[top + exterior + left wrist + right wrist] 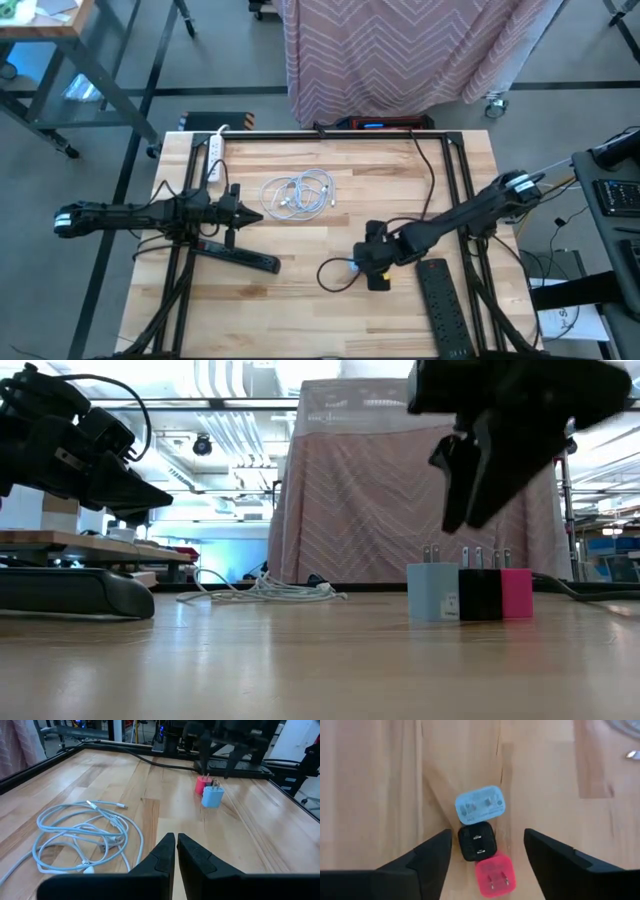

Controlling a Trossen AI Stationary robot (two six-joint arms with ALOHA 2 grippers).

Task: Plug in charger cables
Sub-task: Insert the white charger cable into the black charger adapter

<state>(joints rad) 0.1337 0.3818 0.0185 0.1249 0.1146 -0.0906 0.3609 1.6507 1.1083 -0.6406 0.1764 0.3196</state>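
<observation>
Wooden planks make up the counter (300, 260), framed by dark rails. At about nine o'clock in the high view the left arm reaches in and its left hand (250, 216) hangs above the boards with the two fingers (162, 851) pressed together, holding nothing. Beside it, toward seven o'clock, a black power strip (240, 256) lies at a slant, and a white power strip (214, 160) lies at about eleven o'clock near the far edge. Just past the tip of the left hand, toward twelve o'clock from the counter's middle, the charger cables (297, 194) lie in a loose white coil, their small connectors resting on the wood (86, 836). Toward five o'clock the right hand (487, 850) hovers over three plug blocks standing side by side and touching, prongs up: a light blue plug block (480, 805), a black plug block (477, 840) in the middle, and a red-pink plug block (494, 875). Its fingers (427, 857) are spread wide, one on each side of the row, not touching it. A second black power strip (441, 305) lies at about five o'clock near the counter's near edge, just beside the right arm.
</observation>
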